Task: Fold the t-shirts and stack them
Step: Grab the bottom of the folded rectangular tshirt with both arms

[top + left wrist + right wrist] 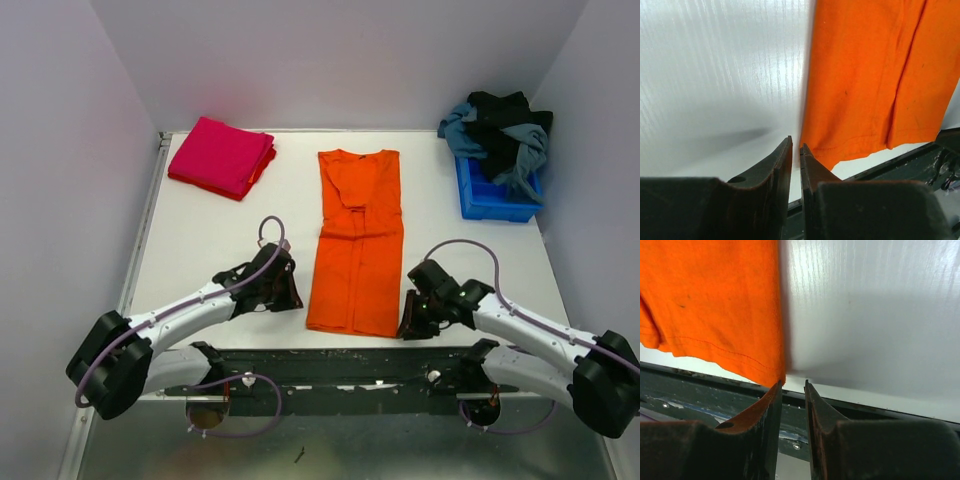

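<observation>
The orange t-shirt [358,240] lies flat mid-table, folded lengthwise into a long strip with its hem at the near edge. The magenta-pink t-shirt [220,155] sits folded into a rectangle at the back left. My left gripper [290,292] is low on the table just left of the orange hem's left corner. In the left wrist view its jaws [796,145] are all but closed and empty, with the shirt [865,75] just to their right. My right gripper [410,325] is at the hem's right corner. Its jaws [792,384] stand a narrow gap apart and empty, with the shirt corner [710,300] at the left fingertip.
A blue bin [495,195] at the back right holds a heap of dark and grey-blue clothes [500,135]. The table's near edge and a dark metal frame [350,365] run right under both grippers. White walls enclose the table on three sides.
</observation>
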